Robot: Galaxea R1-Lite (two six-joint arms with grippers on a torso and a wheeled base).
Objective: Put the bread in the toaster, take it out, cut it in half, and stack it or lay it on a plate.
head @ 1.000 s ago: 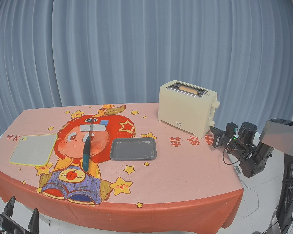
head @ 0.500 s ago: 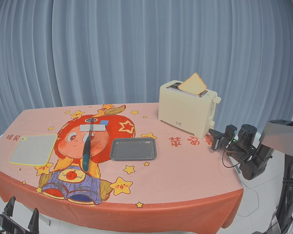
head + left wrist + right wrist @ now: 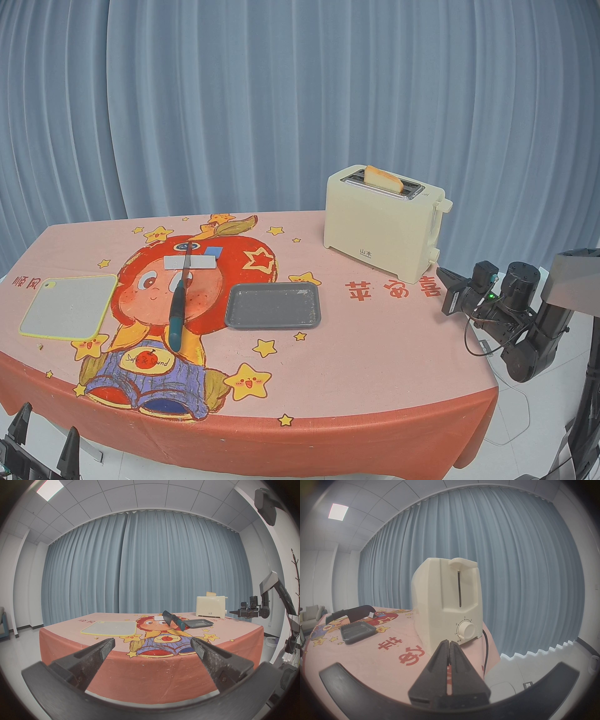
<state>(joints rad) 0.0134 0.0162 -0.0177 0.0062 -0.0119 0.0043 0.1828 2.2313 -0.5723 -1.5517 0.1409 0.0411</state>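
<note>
- Rectangular surface w/ pink cartoon cloth; blue curtain behind it.
- Knife lies mid-left on the cloth, teal handle toward the near edge. Its blade crosses a pale strip, w/ a small blue tag just beside that.
- Cutting board, grey w/ yellow-green rim, lies flat at far left, well apart from the knife.
- We see open cloth between the toaster and the grey tray.
- The tray sits near centre, just right of the knife; its whole grey floor shows.
- The cream toaster stands at the back right. Bread sits in its top slot, upper part poking out & tilted.
- Toaster lever is at the top of its slot on the end face; dial is below it, and a dark cord drops off the surface edge.
- Right claw: fingers pressed together, gripping nothing. It points at the toaster's dial end, near but apart, off the right edge of the surface.
- Left claw: spread wide, nothing between the fingers. It's low in front of the near-left edge, well apart from board & knife.
</note>
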